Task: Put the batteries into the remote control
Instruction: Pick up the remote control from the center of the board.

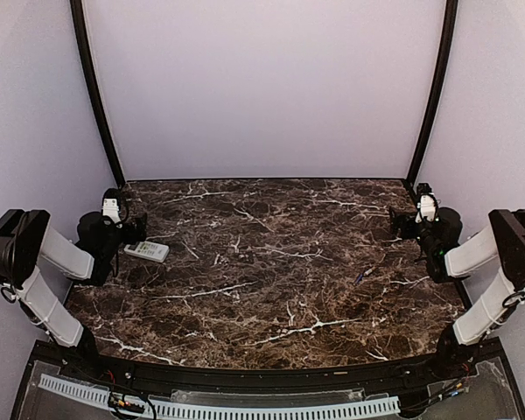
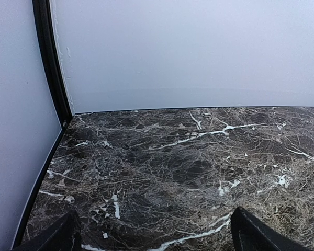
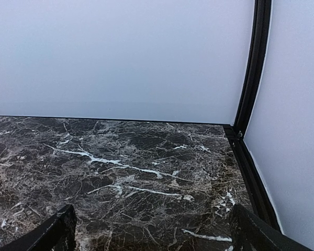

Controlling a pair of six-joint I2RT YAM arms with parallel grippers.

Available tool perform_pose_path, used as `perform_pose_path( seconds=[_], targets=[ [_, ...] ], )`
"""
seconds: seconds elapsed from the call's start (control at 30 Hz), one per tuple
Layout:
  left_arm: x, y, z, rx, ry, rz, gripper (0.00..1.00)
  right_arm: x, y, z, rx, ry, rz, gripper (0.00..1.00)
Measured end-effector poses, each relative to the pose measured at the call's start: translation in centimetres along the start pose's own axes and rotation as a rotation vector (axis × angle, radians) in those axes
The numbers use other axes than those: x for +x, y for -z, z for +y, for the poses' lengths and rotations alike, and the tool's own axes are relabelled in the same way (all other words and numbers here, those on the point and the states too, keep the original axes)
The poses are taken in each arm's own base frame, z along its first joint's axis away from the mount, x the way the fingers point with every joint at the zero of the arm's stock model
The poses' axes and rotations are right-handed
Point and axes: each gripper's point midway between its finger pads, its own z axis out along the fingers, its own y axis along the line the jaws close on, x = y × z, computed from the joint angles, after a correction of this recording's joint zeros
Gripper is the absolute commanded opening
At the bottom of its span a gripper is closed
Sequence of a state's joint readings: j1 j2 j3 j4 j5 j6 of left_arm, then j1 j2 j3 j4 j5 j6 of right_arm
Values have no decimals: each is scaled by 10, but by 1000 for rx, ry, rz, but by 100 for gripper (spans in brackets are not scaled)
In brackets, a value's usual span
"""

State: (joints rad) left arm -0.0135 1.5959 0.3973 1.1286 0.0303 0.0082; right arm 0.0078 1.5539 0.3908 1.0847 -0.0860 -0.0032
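The dark marbled bench (image 1: 262,262) takes up most of the scene, with plain pale walls around it. The two arms stand at its two sides. The left hand (image 2: 156,225) is open, its two fingers spread wide with only bare bench between them, and the right hand (image 3: 152,222) is open and holds nothing as well.

The remote control (image 1: 147,252) lies flat on the bench at the left side, just beside the left hand. Its buttons face up, so I cannot tell whether the battery cover is on. One of the batteries (image 1: 364,276), a thin bluish stick, lies on the bench at the right side, near the right arm but apart from its hand. I cannot find a second one.

In my judgement the task is not yet begun: no battery is picked up or put in, and all steps are left to do.

No brand, label or writing can be read anywhere.
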Motion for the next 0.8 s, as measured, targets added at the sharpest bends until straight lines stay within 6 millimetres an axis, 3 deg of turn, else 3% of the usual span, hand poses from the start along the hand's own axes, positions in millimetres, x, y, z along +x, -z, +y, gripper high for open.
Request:
perform_pose_path(
  seconds=[0.13,0.2,0.37,0.5,0.63,0.8],
  targets=[
    [0,0,3,8,4,0,99,-6,-2,-1,0,-4,30,99],
    [0,0,4,10,5,0,99,-23,-4,-2,4,-2,20,99],
    [0,0,7,7,6,1,99,-90,1,-5,15,-42,-85,99],
    [-3,5,25,-114,45,7,99,-119,9,2,-35,-103,-119,99],
    [-22,23,58,-363,126,-21,98,-146,3,18,-86,-123,-96,99],
    [-72,53,76,-524,354,-112,94,-171,0,73,-169,-72,-74,99]
  ],
)
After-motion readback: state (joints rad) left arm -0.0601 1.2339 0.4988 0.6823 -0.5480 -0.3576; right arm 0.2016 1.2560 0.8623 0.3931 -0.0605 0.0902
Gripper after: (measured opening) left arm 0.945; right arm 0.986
